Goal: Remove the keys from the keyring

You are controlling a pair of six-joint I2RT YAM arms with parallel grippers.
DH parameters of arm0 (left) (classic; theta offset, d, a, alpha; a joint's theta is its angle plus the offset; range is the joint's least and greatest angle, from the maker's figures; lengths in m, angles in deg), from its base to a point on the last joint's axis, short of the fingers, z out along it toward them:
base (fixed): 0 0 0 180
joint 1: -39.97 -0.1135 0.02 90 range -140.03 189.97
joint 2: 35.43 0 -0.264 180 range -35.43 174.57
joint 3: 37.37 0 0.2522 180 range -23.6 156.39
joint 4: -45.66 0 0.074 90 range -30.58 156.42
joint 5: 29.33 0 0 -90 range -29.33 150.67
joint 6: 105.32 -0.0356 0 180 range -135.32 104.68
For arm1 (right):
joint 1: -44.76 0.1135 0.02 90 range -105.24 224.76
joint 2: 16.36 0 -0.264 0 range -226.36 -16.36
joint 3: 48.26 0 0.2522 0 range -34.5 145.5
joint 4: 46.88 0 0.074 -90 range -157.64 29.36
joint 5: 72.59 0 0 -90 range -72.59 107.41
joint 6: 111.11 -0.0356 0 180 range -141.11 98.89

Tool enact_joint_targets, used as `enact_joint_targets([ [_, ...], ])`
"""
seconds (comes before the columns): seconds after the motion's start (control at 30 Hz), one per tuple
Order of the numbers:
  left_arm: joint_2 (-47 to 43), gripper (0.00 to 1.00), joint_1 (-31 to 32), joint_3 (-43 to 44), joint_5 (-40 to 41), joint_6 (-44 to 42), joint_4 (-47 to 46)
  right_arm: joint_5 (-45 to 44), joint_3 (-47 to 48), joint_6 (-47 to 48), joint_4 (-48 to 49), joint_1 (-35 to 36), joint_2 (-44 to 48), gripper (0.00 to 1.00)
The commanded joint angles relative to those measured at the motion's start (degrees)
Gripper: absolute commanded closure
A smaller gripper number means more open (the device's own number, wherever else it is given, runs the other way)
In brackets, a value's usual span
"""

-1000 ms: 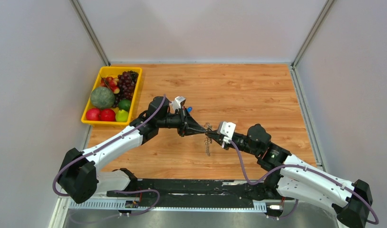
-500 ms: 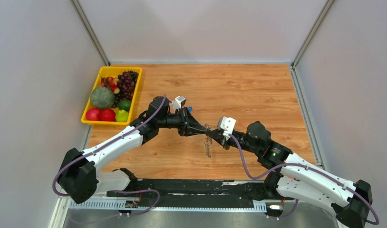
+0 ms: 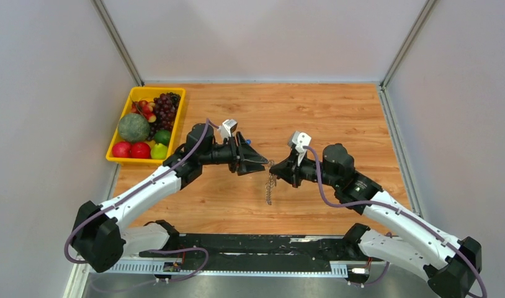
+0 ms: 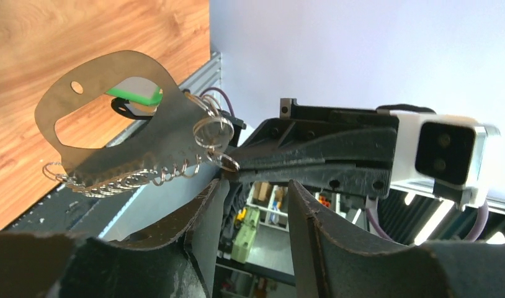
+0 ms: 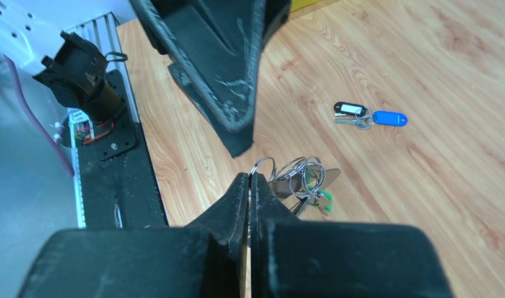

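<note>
A: Far left?
B: Yellow tray (image 3: 127,161) at the left edge of the wooden table (image 3: 337,118), full of fruit: dark grapes, a green melon, red and green round ones. Nothing is touching it.

A: Left arm?
B: The left gripper (image 3: 261,162) is mid-table, pointing right, raised off the wood. Jaws released. The left wrist view shows a plain gap between the fingers with nothing in it. Its tips are just beside the keyring, not on it.

A: Any keys loose?
B: Two, flat on the wood and touching each other: a blue-headed key (image 5: 389,117) and a black-headed key (image 5: 349,108) with a white label. From the top view only the blue one shows, just behind the left gripper.

A: Keyring?
B: The keyring (image 3: 270,185) is in the air between the two grippers, dangling from the right one. From the left wrist it's a flat metal plate (image 4: 132,149) with cut-outs and small wire rings along its edge. A green tag (image 4: 138,94) sits behind it. Can't tell if any keys are on it.

A: Right arm?
B: The right gripper (image 5: 249,177) points left, fingertips clenched on one small ring of the keyring. The fingers are pressed together with no gap.
</note>
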Motion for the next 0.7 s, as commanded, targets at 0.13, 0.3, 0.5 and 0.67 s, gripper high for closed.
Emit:
enact_joint_targets([
  [0.13,-4.0,0.43,-1.9,4.9,3.0,-8.9,7.9,11.2,4.0,-9.8,1.8,-7.7,-0.9,1.0],
  [0.3,-4.5,0.38,-2.0,9.3,7.9,-23.1,15.6,15.9,5.5,-14.1,2.7,-11.4,-2.0,1.0],
  [0.5,-9.4,0.41,-1.8,14.0,19.8,-49.9,20.0,24.5,9.9,-23.0,2.6,-16.2,-7.5,1.0],
  [0.67,-18.8,0.42,-1.2,6.2,16.3,-68.1,5.4,31.1,14.5,-29.8,2.4,-17.9,-13.8,1.0],
])
